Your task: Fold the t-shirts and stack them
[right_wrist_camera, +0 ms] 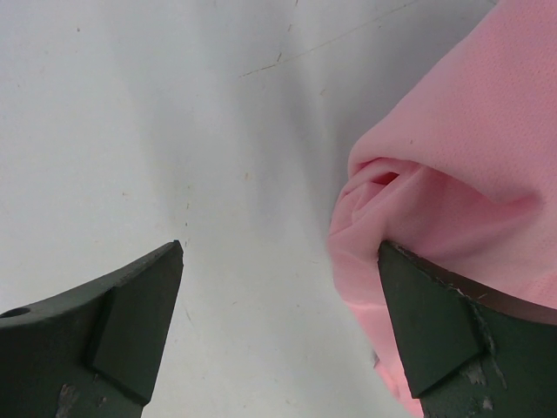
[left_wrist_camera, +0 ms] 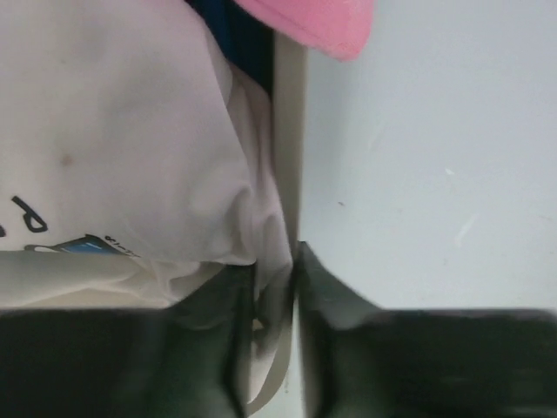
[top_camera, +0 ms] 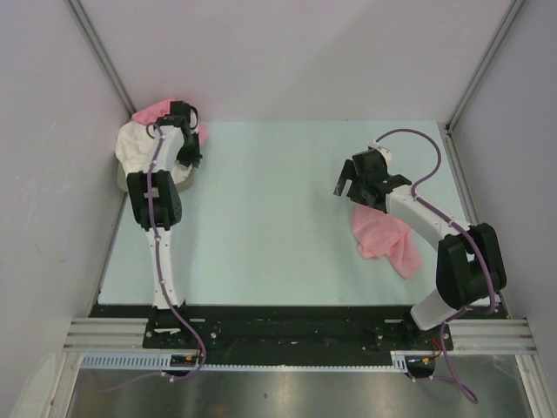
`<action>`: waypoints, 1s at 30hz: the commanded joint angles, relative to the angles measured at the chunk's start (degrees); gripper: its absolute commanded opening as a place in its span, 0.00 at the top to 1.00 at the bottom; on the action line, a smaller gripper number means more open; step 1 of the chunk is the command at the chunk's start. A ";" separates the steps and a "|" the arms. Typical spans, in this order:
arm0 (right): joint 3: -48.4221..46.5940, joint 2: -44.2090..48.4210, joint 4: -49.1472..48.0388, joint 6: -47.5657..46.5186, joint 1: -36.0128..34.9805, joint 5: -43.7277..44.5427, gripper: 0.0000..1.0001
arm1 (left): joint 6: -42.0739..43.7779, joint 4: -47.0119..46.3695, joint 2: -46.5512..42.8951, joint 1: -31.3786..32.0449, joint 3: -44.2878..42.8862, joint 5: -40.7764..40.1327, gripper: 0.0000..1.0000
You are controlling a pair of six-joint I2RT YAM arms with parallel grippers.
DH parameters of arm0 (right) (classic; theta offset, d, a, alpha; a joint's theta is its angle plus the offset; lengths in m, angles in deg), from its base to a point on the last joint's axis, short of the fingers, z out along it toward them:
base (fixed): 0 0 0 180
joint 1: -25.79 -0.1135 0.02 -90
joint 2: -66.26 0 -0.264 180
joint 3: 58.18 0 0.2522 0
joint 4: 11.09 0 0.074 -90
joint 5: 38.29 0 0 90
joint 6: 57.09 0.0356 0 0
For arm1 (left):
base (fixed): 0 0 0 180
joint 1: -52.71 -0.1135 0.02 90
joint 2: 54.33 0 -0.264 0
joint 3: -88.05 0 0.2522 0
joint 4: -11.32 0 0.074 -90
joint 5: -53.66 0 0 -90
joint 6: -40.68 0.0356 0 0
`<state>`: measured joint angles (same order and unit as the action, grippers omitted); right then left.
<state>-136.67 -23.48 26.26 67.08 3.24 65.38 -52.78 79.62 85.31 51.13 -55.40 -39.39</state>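
I'm pinching the white t-shirt (left_wrist_camera: 130, 131) thinly in the left gripper (left_wrist_camera: 274, 261), risking slippage; the right gripper (right_wrist_camera: 280, 252) is gaping wide, holding nothing.

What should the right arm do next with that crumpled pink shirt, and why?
Probably slide the right end effector sideways to straddle the crumpled light-pink cloth t-shirt. Its jaws stand open over the pale table, the shirt beside one finger, not between them.

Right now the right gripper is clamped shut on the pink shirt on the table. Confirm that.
Wrong: the right gripper is open, jaws wide apart, as the right wrist view shows. The pink shirt on the table lies beside one finger, unclamped.
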 commanded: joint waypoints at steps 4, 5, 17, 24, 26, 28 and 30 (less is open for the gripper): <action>-0.57 3.33 -0.57 -2.27 0.48 4.25 0.00 | -2.42 -0.14 -3.82 -0.62 -1.98 -1.78 0.00; -1.18 3.86 1.09 -2.36 0.22 5.13 0.00 | -2.77 -0.14 -5.23 -0.35 -1.36 -1.87 0.00; -6.64 13.18 21.81 -5.43 -3.38 10.41 0.00 | -8.83 3.21 -28.69 20.11 16.63 -10.14 0.00; -1.38 13.27 26.86 -4.99 -7.86 8.40 0.00 | -19.64 -15.76 -52.48 33.47 49.37 4.33 0.00; -0.14 12.40 27.21 -4.99 -8.04 9.09 0.00 | -24.91 -23.46 -56.91 35.41 56.53 6.55 0.00; 1.88 12.13 26.77 -4.91 -8.04 10.14 0.00 | -27.98 -27.02 -61.91 38.57 64.10 7.88 0.00; 3.55 11.34 26.50 -4.99 -7.78 10.93 0.01 | -28.87 -28.53 -63.86 42.09 67.97 7.27 0.00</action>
<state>-135.49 -11.10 51.22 62.60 -4.85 74.30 -73.59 61.94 27.01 88.52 6.04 -35.69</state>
